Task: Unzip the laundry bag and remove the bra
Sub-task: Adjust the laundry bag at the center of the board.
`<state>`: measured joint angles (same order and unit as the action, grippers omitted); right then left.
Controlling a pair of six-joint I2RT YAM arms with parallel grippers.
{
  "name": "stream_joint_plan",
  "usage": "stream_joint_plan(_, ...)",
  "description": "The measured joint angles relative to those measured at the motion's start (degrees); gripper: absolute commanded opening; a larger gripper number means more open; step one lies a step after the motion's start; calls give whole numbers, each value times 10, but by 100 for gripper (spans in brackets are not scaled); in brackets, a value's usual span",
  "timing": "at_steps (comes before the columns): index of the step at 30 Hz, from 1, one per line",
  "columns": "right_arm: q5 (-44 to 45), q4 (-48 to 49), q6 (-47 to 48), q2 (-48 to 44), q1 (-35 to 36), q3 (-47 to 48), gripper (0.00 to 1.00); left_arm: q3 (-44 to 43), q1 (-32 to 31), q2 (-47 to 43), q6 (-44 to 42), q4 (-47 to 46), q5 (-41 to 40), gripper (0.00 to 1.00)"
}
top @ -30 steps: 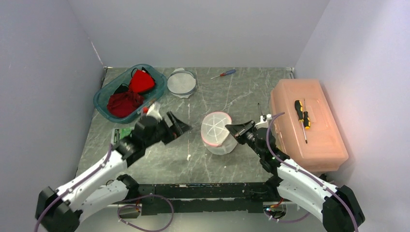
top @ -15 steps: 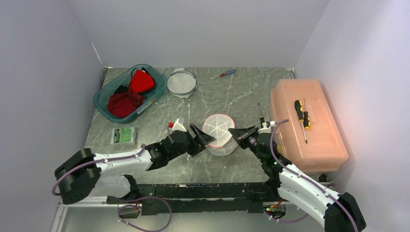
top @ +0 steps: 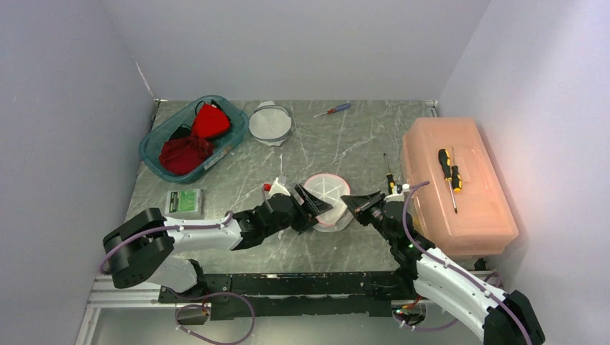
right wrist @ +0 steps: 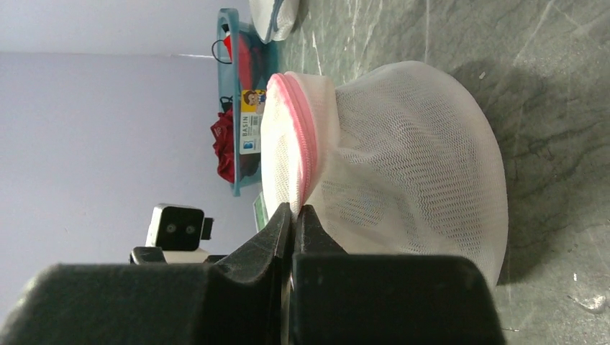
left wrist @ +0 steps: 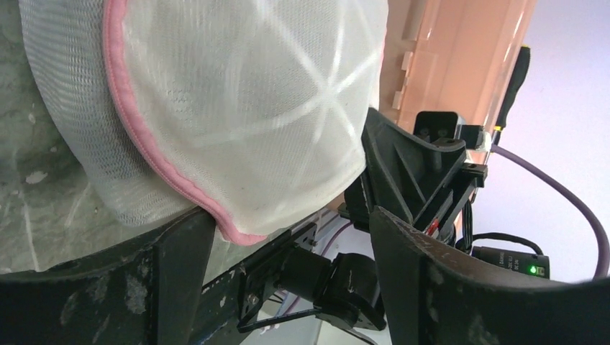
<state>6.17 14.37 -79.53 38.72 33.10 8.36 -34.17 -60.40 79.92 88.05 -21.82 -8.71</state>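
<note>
The laundry bag [top: 325, 192] is a round white mesh pouch with a pink zip seam, standing at the table's middle. It also shows in the left wrist view [left wrist: 237, 108] and the right wrist view [right wrist: 403, 165]. My left gripper [top: 311, 207] is open at the bag's near-left side. The pink rim hangs between its jaws, by the left finger, in the left wrist view [left wrist: 291, 219]. My right gripper [top: 350, 203] is shut on the pink seam at the bag's right side, as the right wrist view [right wrist: 295, 208] shows. No bra shows; the mesh hides what is inside.
A teal basin [top: 152, 147] with red garments stands at the back left, and a second mesh bag [top: 270, 122] lies beside it. A salmon toolbox [top: 467, 208] with a yellow-black screwdriver [top: 449, 172] stands on the right. A green packet [top: 183, 201] lies on the left and a small screwdriver [top: 332, 110] at the back.
My left arm has swung from near the basin across to the bag and lowered, its open jaws now at the pink rim. My right gripper stays on the bag, shifted slightly nearer.
</note>
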Motion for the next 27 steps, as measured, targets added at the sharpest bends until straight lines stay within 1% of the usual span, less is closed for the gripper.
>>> stream_joint_plan(2, 0, -4, 2, -3, 0, -1, 0, 0, -5, 0, 6, 6, 0, 85)
stream_joint_plan(6, 2, -8, 7, -7, 0, -1, 0, 8, -21, -10, 21, 13, -2, 78)
stream_joint_plan(12, 2, 0, 7, 12, 0, -2, 0, 10, -28, -5, 28, 12, -3, 60)
stream_joint_plan(14, 2, 0, 8, 11, 0, -2, 0, 10, -28, 0, 29, 12, -6, 55)
stream_joint_plan(15, 2, 0, 9, 9, 0, -2, 0, 10, -28, 1, 29, 12, -9, 55)
stream_joint_plan(16, 2, 0, 10, 6, 0, -2, 0, 10, -28, 1, 29, 12, -12, 56)
stream_joint_plan(19, 2, -2, 14, -3, 1, -2, 0, 10, -28, 1, 27, 12, -19, 68)
stream_joint_plan(22, -1, -2, 16, -7, 1, -2, 0, 10, -27, 5, 27, 16, -23, 69)
stream_joint_plan(24, -3, -2, 18, -7, 2, -2, 0, 10, -25, 11, 28, 17, -23, 66)
stream_joint_plan(27, -5, -2, 20, -10, 4, -7, 0, 10, -20, 22, 29, 17, -23, 55)
